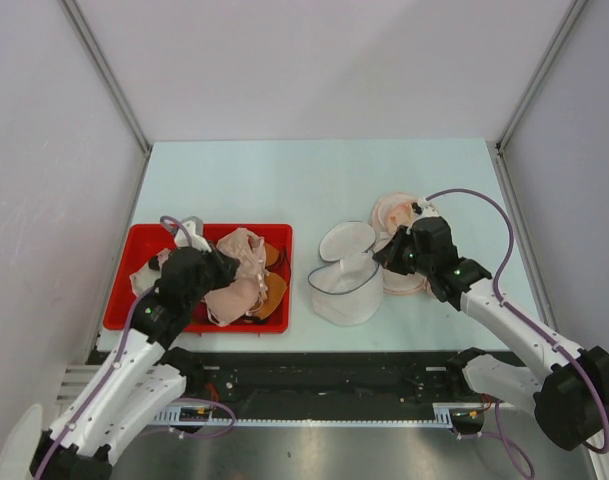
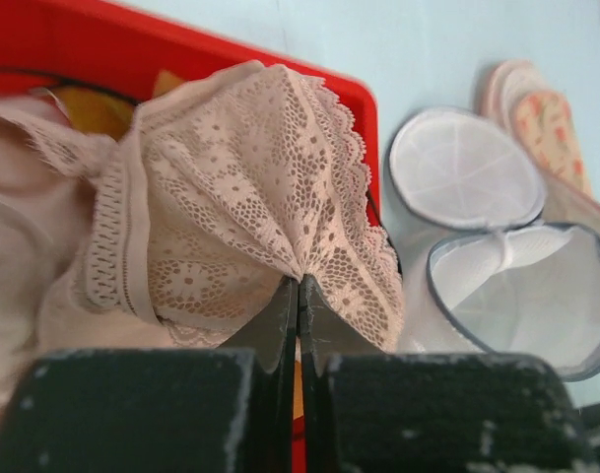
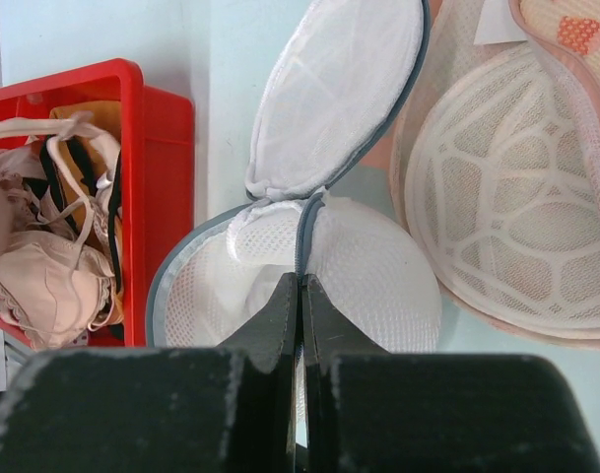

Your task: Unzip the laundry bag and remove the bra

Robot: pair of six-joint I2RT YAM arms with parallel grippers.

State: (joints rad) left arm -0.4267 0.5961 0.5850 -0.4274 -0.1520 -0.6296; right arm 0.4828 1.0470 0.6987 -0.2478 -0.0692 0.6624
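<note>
Near the desk's middle, a little toward the right edge and close to the near edge: bag (image 1: 344,295), unzipped, lid (image 1: 344,243) tipped back toward the far edge, only white mesh showing inside. Right gripper (image 3: 300,288) at the bag's grey rim, by the hinge where lid meets body, fingers pressed together with the rim seam pinched between them. Tips partly sunk in mesh, so hard to tell how much cloth held. Just beyond, toward the right edge, pink bag (image 3: 516,197), touching the white one, cut off at the side of the right wrist view, the patterned cloth inside only a blur through its mesh.

Toward the near left corner, red tray (image 1: 142,243) with a heap (image 3: 53,266) of bras. Bra (image 2: 250,187), pale pink with lace, over the tray's right half, well apart from the bag. Left gripper (image 2: 298,296) clamped on its lace edge, fabric fanning up from the tips. From above, those fingers hidden under the black wrist. Orange and dark pieces in the heap mostly covered, too tangled to count. Held bra lifted or resting on the heap: cannot tell
</note>
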